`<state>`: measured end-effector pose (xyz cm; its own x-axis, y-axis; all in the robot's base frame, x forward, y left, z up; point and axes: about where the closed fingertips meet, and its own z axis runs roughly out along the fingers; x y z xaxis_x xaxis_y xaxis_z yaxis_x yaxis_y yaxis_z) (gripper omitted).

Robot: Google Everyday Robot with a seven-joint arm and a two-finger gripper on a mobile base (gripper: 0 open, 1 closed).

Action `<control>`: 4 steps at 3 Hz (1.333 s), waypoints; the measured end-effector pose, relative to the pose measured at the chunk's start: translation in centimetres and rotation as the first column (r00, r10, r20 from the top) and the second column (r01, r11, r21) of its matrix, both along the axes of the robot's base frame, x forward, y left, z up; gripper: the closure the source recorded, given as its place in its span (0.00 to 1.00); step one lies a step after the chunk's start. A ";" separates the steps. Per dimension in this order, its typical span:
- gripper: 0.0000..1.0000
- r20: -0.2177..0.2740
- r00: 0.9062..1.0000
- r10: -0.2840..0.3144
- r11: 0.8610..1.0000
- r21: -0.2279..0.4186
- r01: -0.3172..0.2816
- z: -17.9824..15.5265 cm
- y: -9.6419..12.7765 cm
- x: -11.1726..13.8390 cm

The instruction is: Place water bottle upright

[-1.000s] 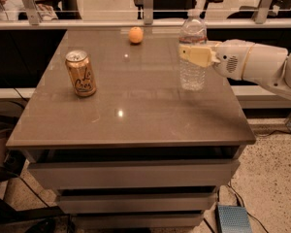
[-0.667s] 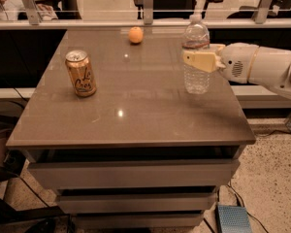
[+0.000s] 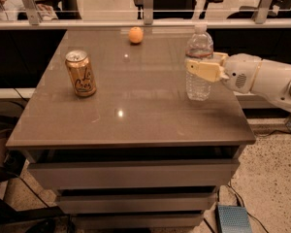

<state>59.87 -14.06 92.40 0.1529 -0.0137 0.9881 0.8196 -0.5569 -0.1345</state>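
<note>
Clear plastic water bottle (image 3: 199,87) is standing near the tabletop's (image 3: 136,115) right edge, long axis vertical. The gripper (image 3: 202,63) is sitting at its right side, jaws clamping mid-body. Base is looking seated.

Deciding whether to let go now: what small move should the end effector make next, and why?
Probably open the end effector and release. The water bottle stands upright, its base seemingly resting on the table, with the end effector clamped around its middle, so letting go gently looks right.
</note>
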 end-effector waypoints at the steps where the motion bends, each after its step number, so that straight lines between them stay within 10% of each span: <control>1: 1.00 0.028 1.000 0.005 0.999 0.034 -0.006 -0.2 -0.4 -0.3; 4: 1.00 0.076 0.997 0.004 0.993 0.118 -0.013 -1.2 -1.4 -2.0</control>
